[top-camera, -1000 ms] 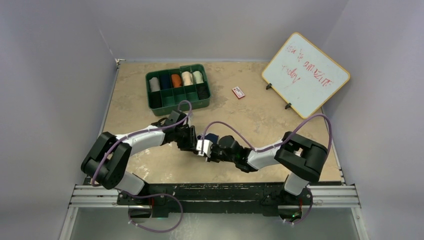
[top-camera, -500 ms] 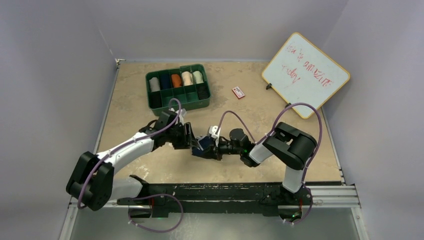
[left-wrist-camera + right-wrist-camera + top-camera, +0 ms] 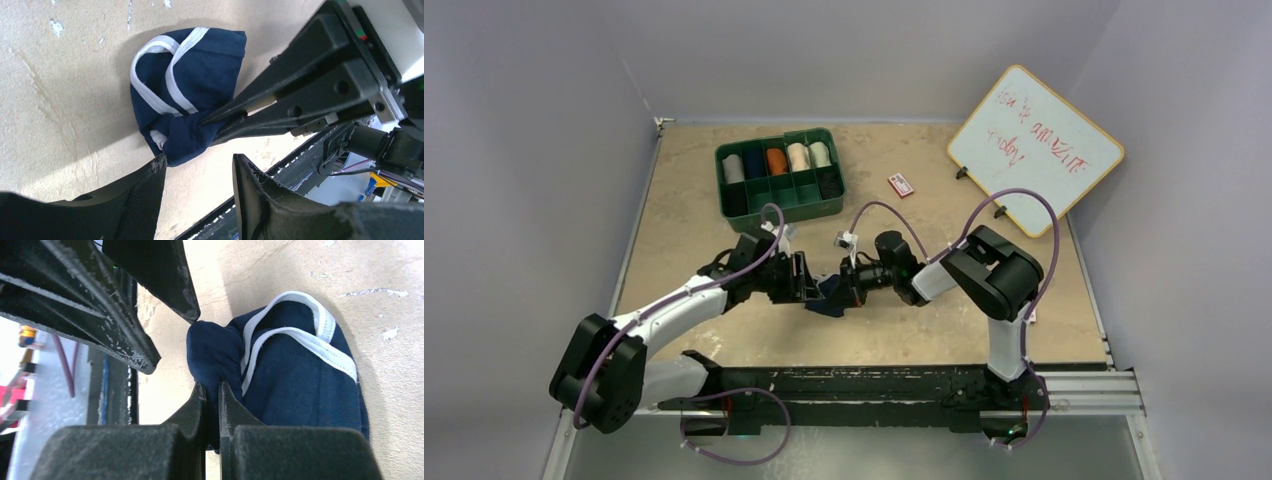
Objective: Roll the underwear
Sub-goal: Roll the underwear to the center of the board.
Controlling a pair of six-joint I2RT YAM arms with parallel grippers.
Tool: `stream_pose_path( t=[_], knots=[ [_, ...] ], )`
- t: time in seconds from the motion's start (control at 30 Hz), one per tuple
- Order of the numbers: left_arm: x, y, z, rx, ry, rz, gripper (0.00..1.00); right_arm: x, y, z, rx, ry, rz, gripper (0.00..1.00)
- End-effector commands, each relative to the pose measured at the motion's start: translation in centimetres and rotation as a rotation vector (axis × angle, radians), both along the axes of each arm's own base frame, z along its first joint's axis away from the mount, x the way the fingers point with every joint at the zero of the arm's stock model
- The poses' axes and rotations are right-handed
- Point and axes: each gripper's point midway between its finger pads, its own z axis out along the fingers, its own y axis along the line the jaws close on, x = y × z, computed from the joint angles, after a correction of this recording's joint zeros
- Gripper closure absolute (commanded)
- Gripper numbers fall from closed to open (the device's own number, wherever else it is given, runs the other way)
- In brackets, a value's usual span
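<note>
- Table (image 3: 924, 180): beige, mottled top, walled on three sides.
- Whiteboard (image 3: 1036, 150): propped at the far right corner, red writing too small to read.
- Left arm (image 3: 684, 300): reaches in from the left. It now lies stretched longer than a second ago, with its shoulder swung out toward the near left.
- Right arm (image 3: 989, 275): folded tight. Its elbow has drawn in from the right edge toward the middle, and the wrist has rolled over.
- Tray (image 3: 796, 212): green and compartmented, beyond the left wrist and well apart from the cloth. The far row holds five rolls side by side.
- Briefs (image 3: 195, 75): navy with white edging, bunched into a loose lump on the table between the two grippers, near the table's middle. The lump sits at much the same spot as a second ago. From above, the grippers hide most of it.
- Left gripper (image 3: 197, 162): jaws spread, holding nothing. One fingertip touches a fold of the lump.
- Right gripper (image 3: 211, 386): jaws narrowed to a slit, pinching a fold of navy cloth.
- Card (image 3: 901, 184): red and white, lying flat right of the tray, clear of both arms.
</note>
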Motion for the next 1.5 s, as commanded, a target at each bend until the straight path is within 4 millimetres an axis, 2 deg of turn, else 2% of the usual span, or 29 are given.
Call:
stream_pose_path(
  t=[0.0, 0.2, 0.53, 0.63, 0.73, 0.83, 1.0, 1.27, 1.43, 1.47],
  knots=[
    [0.9, -0.7, 0.7, -0.029, -0.062, -0.045, 0.51, -1.9, -1.9, -2.6, -0.103, 0.283, 0.016, 0.98],
    [2.0, 0.5, -0.8, 0.074, -0.051, -0.007, 0.51, -1.2, -2.3, -2.8, -0.117, 0.355, 0.008, 0.99],
    [1.9, -1.3, -1.7, -0.027, -0.034, -0.041, 0.51, -0.6, -2.6, -3.0, -0.111, 0.439, -0.004, 0.96],
    [1.9, -1.3, -2.6, -0.021, -0.006, -0.02, 0.58, -0.6, -2.6, -3.0, -0.115, 0.447, 0.0, 0.93],
    [1.4, -1.0, -3.8, -0.004, 0.027, -0.017, 0.7, -0.5, -2.7, -3.0, -0.12, 0.451, -0.005, 0.92],
    [1.0, -0.7, -4.4, 0.009, 0.043, -0.012, 0.75, -0.2, -2.7, -3.0, -0.121, 0.455, -0.01, 0.9],
    [1.1, -0.5, -4.9, 0.031, 0.057, -0.005, 0.86, 0.2, -2.7, -2.5, -0.13, 0.436, -0.032, 0.79],
    [0.9, 0.3, -5.8, 0.122, 0.117, -0.024, 0.93, 2.0, -3.5, -1.4, -0.193, 0.275, -0.122, 0.57],
    [1.2, 0.1, -5.5, 0.135, 0.116, -0.036, 0.94, 3.1, -4.1, 0.6, -0.164, 0.092, -0.155, 0.5],
    [1.3, 0.1, -5.4, 0.137, 0.117, -0.039, 0.94, 3.6, -4.1, 1.8, -0.132, 0.012, -0.168, 0.49]
  ],
)
